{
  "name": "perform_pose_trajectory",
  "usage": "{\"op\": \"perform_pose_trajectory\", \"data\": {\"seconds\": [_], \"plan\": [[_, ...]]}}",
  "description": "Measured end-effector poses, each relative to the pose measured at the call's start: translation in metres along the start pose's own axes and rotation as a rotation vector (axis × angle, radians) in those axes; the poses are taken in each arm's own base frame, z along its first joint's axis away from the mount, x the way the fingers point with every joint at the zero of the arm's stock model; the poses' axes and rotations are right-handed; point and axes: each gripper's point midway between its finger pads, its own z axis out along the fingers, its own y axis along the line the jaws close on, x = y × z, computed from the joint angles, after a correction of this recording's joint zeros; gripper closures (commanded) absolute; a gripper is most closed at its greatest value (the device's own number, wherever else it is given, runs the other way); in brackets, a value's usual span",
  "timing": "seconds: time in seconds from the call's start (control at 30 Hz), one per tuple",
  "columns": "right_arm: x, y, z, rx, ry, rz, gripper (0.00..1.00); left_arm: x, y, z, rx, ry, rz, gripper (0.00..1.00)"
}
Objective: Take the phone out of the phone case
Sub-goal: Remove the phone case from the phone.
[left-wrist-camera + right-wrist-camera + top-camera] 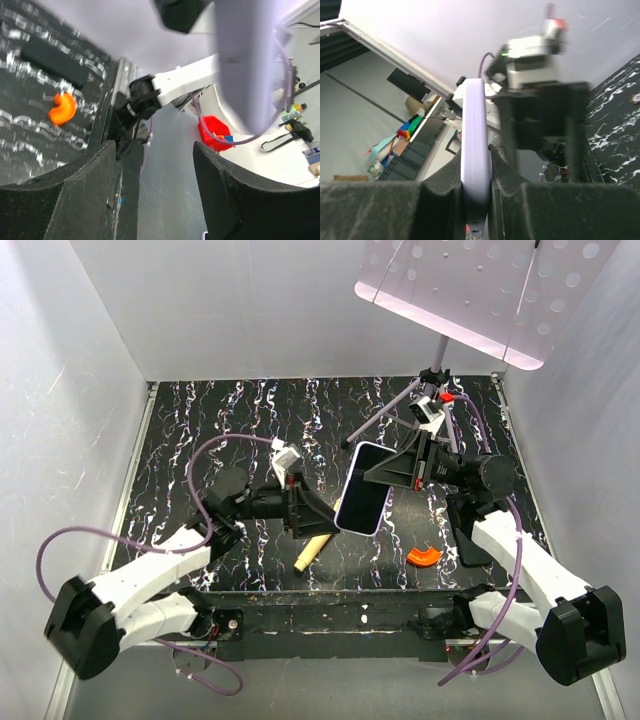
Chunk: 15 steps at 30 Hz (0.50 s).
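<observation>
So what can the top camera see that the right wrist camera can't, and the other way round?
Only the top camera shows the shiny black screen of the phone, the orange curved piece and the wooden stick. Only the right wrist camera shows the phone case edge-on, squeezed by the right pincer, with colourful clutter far behind. Both show the lavender case held by the right pincer, with the left pincer close by.
</observation>
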Motion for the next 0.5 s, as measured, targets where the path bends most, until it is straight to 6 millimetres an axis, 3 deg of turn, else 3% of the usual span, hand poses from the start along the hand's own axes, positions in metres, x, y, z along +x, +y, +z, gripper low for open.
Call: {"op": "perform_pose_trajectory", "data": {"seconds": [0.1, 0.2, 0.5], "plan": [[-0.003, -0.012, 0.0, 0.035, -0.013, 0.01, 0.99, -0.019, -0.041, -0.012, 0.073, -0.082, 0.097, 0.4], [-0.006, -0.021, -0.001, 0.061, -0.025, 0.023, 0.99, -0.034, -0.065, -0.018, 0.13, -0.143, 0.149, 0.47], [-0.012, -0.034, 0.0, 0.087, -0.051, 0.072, 0.99, -0.041, -0.059, -0.008, 0.148, -0.15, 0.097, 0.71]]}}
